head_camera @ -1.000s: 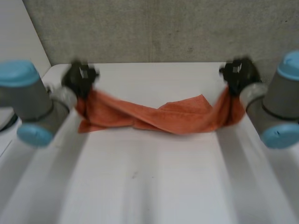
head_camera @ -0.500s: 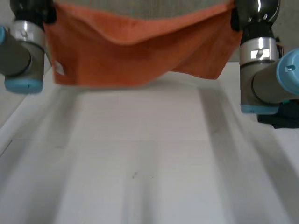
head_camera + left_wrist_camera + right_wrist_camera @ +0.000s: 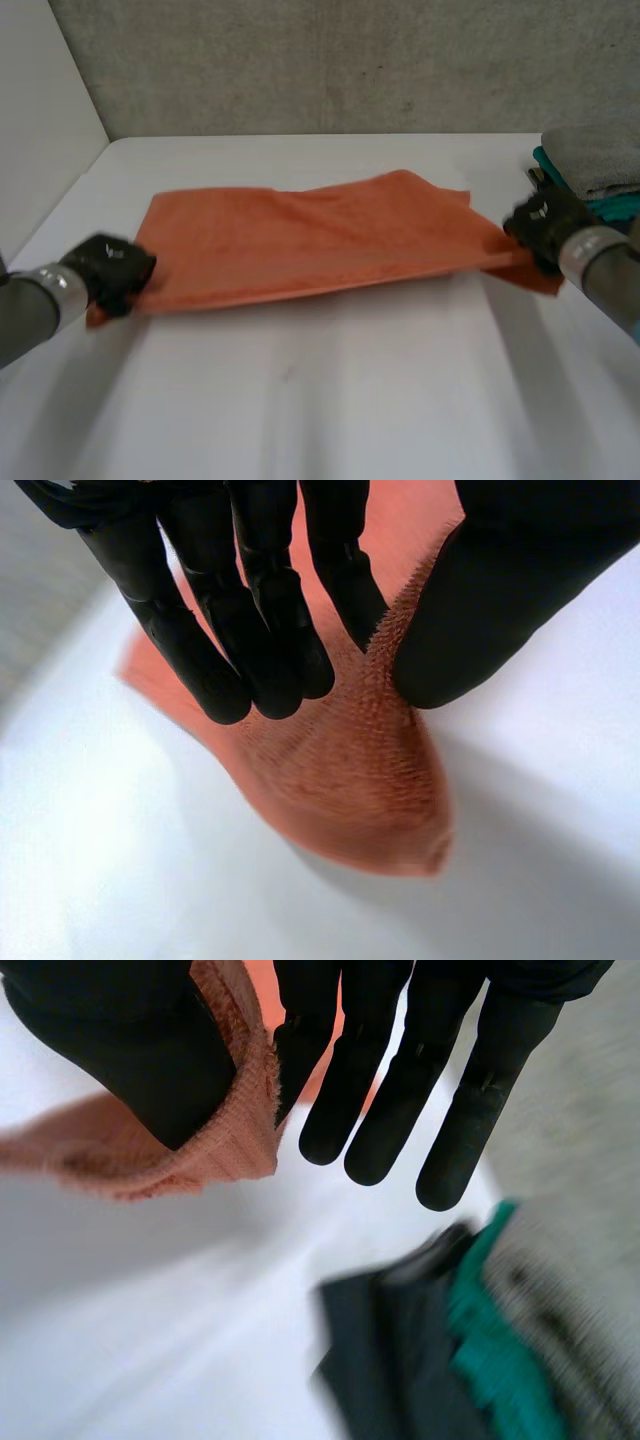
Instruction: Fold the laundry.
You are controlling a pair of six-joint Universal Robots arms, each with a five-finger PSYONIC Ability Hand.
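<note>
Change since half a second ago: orange towel point(image 3: 310, 245), then held aloft between both arms, now lies spread on the white counter point(image 3: 330, 400)

Left hand point(image 3: 110, 275): low at the near left corner, fingers and thumb pinching it, likely to keep the near edge taut

Right hand point(image 3: 545, 228): pinching the right corner likewise

Towel: mid-counter, far edge rumpled

Beyond the right hand: stack of folded laundry point(image 3: 590, 165), probably finished pieces set aside

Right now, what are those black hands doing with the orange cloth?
Left hand pinching orange cloth, near left corner. Right hand pinching right corner. Cloth spread on table. Folded pile beside right hand.
</note>
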